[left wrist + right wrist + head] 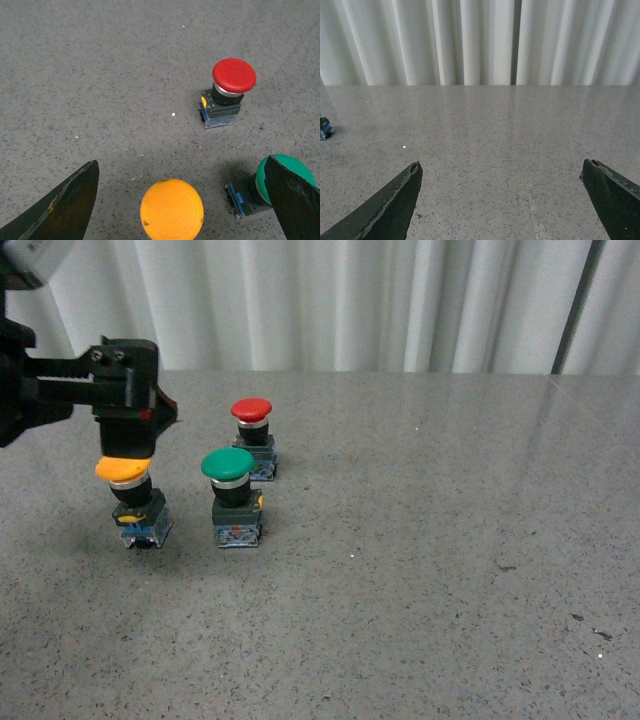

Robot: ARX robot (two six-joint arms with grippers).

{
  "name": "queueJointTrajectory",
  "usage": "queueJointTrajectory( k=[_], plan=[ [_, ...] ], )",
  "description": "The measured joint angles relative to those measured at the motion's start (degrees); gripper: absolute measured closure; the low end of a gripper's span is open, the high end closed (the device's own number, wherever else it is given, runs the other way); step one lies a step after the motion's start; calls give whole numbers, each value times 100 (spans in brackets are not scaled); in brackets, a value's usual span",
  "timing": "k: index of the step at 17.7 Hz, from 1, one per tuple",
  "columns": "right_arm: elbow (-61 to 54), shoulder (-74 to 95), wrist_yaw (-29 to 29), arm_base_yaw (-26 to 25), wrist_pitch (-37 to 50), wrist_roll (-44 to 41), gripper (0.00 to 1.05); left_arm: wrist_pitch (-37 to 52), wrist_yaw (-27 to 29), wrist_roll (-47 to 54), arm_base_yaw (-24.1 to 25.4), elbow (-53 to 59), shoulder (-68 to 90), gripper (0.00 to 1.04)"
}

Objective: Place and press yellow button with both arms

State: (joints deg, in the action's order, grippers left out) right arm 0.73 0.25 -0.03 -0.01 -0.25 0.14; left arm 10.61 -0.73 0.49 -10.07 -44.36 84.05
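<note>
- The yellow button (132,498) stands upright on the near left of the table, directly under my left gripper (125,440).
- My left jaws are spread wide and grip nothing. My wrist camera shows the yellow cap low between the two fingers. I cannot tell whether I touch it.
- My right gripper (501,164) is spread too, empty, above the tabletop.
- A green button (233,495) stands just right of the yellow one, with a red button (253,438) behind the green.
- The table (420,540) is grey and speckled, and a white pleated curtain (350,300) hangs behind it.
</note>
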Motion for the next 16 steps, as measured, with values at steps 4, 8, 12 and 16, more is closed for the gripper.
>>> queueJointTrajectory(
  k=[4, 8, 12, 16],
  plan=[
    [0, 0, 0, 0, 2, 0, 7, 17, 177, -7, -72, -55, 407, 7],
    [0, 0, 0, 0, 2, 0, 7, 46, 269, -85, -127, -52, 581, 7],
    [0, 0, 0, 0, 2, 0, 7, 59, 352, -175, -160, 46, 599, 40],
    [0, 0, 0, 0, 0, 0, 7, -85, 420, -157, -153, 57, 487, 69]
  ],
)
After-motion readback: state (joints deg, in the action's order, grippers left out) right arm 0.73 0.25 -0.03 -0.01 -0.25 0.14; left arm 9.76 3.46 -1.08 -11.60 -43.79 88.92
